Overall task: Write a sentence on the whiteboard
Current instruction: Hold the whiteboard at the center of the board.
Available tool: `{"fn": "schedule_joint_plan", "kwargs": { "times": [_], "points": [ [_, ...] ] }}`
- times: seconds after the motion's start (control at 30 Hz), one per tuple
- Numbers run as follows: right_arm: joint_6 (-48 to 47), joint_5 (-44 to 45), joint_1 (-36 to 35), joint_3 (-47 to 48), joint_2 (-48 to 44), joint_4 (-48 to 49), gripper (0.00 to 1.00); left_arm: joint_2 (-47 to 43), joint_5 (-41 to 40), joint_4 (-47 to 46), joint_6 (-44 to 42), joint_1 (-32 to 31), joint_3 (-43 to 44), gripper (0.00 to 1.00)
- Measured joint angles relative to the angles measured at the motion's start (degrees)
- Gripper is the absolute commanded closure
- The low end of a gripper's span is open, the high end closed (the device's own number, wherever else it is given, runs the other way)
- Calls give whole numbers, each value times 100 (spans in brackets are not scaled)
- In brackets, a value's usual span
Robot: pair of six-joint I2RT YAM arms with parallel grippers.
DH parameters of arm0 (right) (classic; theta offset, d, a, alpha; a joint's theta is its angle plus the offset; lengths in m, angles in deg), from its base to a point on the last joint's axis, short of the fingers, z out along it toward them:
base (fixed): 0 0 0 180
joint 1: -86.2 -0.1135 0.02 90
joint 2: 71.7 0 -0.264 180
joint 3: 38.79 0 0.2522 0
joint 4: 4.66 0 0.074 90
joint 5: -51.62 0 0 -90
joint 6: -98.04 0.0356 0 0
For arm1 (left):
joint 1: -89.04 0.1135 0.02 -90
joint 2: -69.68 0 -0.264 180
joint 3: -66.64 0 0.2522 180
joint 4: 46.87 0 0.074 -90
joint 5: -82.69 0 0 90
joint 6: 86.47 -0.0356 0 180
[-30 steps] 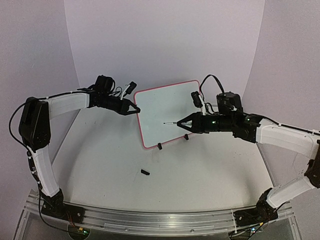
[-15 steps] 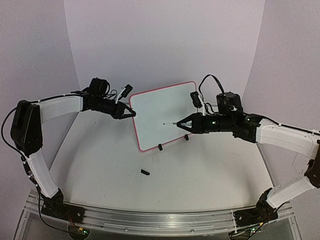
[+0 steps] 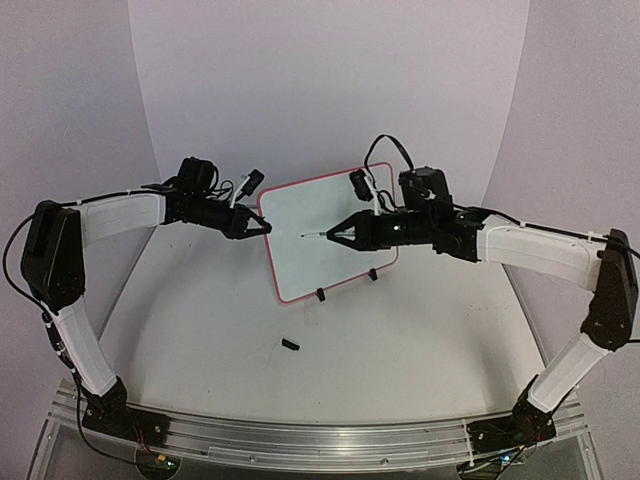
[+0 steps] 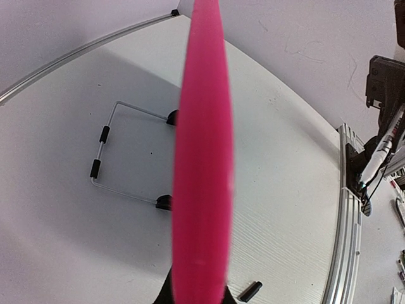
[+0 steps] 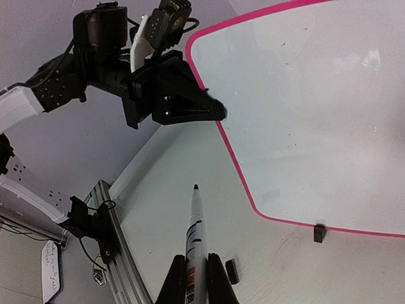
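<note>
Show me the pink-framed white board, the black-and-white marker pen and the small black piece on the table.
pink-framed white board (image 3: 315, 262): top view, bare face.
black-and-white marker pen (image 5: 195, 235): right wrist view, barrel.
small black piece (image 3: 291, 345): top view, middle.

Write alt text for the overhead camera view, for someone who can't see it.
A red-framed whiteboard stands on a white table with no writing visible. The left end effector grips its left edge, while the right end effector holds a marker pointed at the board's face. A small black piece lies on the table in front.
</note>
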Motion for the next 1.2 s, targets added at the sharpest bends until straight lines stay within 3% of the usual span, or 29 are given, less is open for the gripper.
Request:
{"fn": "schedule_joint_plan", "kwargs": {
  "times": [0.43,1.2],
  "points": [
    [-43,-55,-75,1026,1074,44,100,0,3,9,-44,0,-2,100],
    [24,141,-86,1833,1911,110,100,0,5,46,-127,0,-2,100]
  ]
}}
